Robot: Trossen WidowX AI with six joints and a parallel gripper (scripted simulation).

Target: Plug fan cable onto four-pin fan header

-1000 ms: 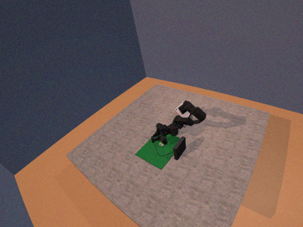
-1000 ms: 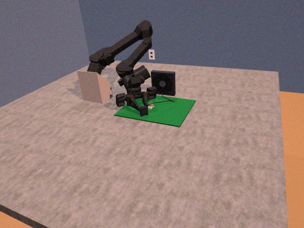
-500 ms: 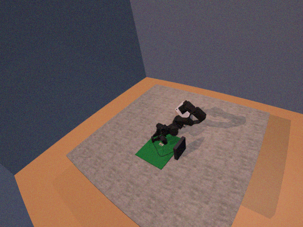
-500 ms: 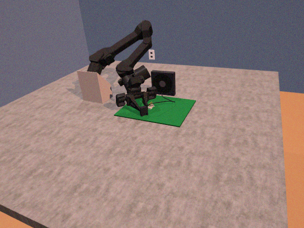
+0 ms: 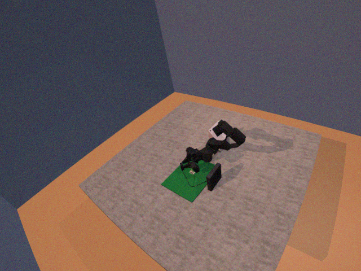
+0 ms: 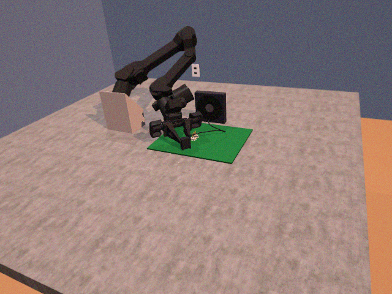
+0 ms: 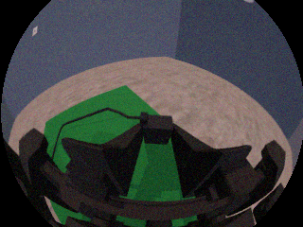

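The green board (image 5: 175, 183) (image 6: 221, 150) (image 7: 109, 106) lies flat on the grey table top. The black fan (image 5: 213, 176) (image 6: 210, 106) stands upright at the board's edge. Its thin black cable (image 5: 193, 184) (image 6: 217, 127) (image 7: 78, 119) loops over the board to the dark plug (image 7: 157, 124). My gripper (image 5: 188, 168) (image 6: 185, 143) (image 7: 157, 125) is shut on the plug and holds it low over the board. The small white four-pin header (image 5: 191, 171) (image 6: 193, 139) sits right beside the fingertips. I cannot tell whether the plug touches the header; it is hidden in the wrist view.
The arm's pale base block (image 5: 215, 130) (image 6: 120, 112) stands behind the board. A white wall socket (image 6: 196, 70) is on the far wall. The grey table top (image 5: 233, 218) (image 6: 190, 221) ends at an orange floor (image 5: 52, 227).
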